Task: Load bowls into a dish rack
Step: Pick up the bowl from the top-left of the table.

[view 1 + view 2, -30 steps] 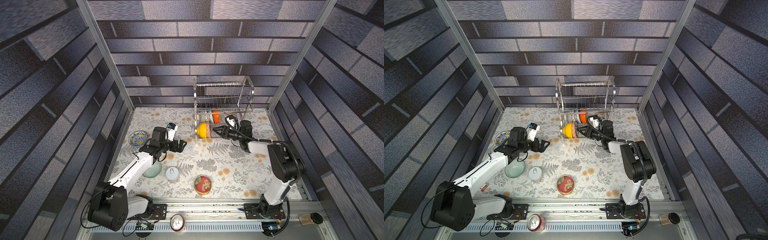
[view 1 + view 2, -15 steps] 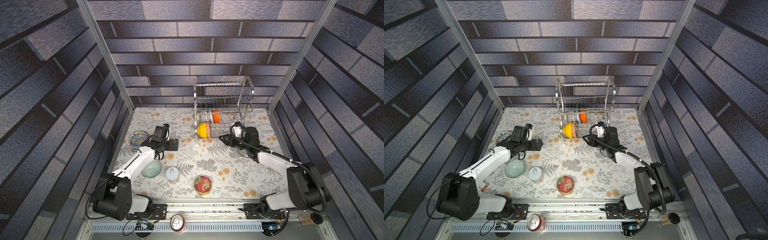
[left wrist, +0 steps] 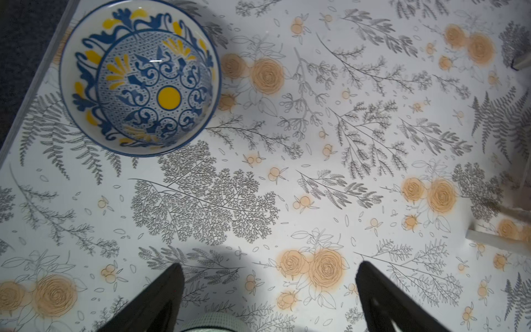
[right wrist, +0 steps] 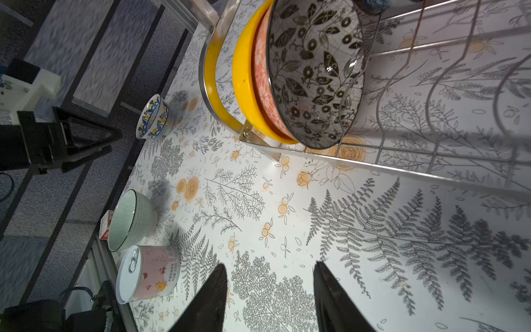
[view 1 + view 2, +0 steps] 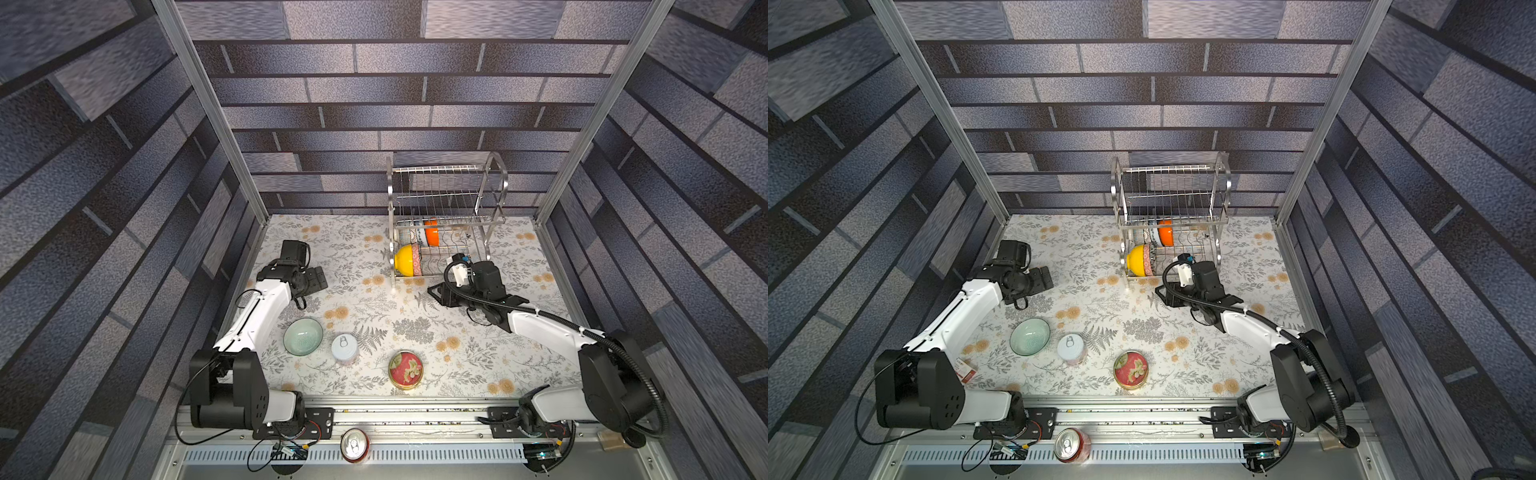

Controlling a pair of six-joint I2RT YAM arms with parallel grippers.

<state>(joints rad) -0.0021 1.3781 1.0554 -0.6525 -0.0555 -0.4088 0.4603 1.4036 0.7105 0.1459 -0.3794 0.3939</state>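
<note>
Beside green bowl, white can

Table with floral cloth – dish rack stands at back, right of middle. Near front: green bowl just beside white can, red tin apart. Blue-and-yellow bowl upright by table edge.

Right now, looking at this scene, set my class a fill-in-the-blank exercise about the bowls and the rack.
The pale green bowl stands on the table beside the white ____.
In the dish rack, the dark leaf-patterned bowl shares a row with a plain ____ bowl.
The jaws of the left claw stand ____.
The flat round tin is ____.
Missing words: can, yellow, open, red.
</note>
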